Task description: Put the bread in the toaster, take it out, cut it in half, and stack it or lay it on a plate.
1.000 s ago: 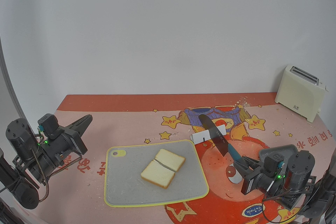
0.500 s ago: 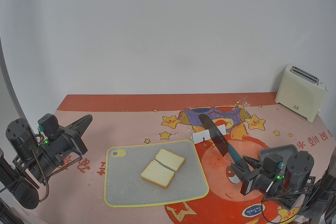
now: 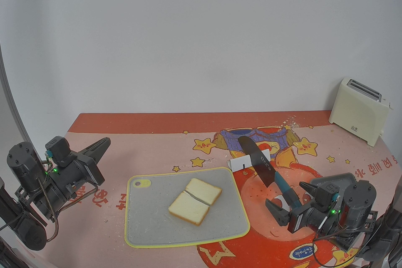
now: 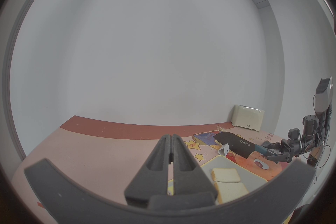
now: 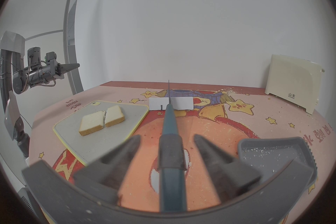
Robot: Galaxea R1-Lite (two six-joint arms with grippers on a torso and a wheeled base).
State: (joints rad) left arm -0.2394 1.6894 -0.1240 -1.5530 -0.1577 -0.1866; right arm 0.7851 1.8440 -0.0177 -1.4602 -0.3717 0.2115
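Note:
The bread lies cut in two halves [image 3: 195,201] side by side on a grey cutting board [image 3: 150,218] with a yellow rim. A knife [image 3: 261,163] with a dark blade and teal handle stands on edge in a white holder [image 3: 239,164]. My right gripper [image 3: 285,194] is open, one finger on each side of the handle [image 5: 170,137] and apart from it. The left gripper [image 3: 102,143] is shut and holds nothing, hanging over the table's left side, well away from the board. The cream toaster [image 3: 360,110] stands at the back right.
A grey tray [image 5: 276,154] sits on the table under the right wrist, to the right of the knife. Crumbs dot the printed mat. The far-off right arm [image 4: 290,149] and the bread halves [image 4: 227,182] appear beyond the left fingers [image 4: 182,151].
My right gripper has opened and let go of the knife handle; its fingers spread wide. The knife stays in its holder. The left arm and the bread have not moved.

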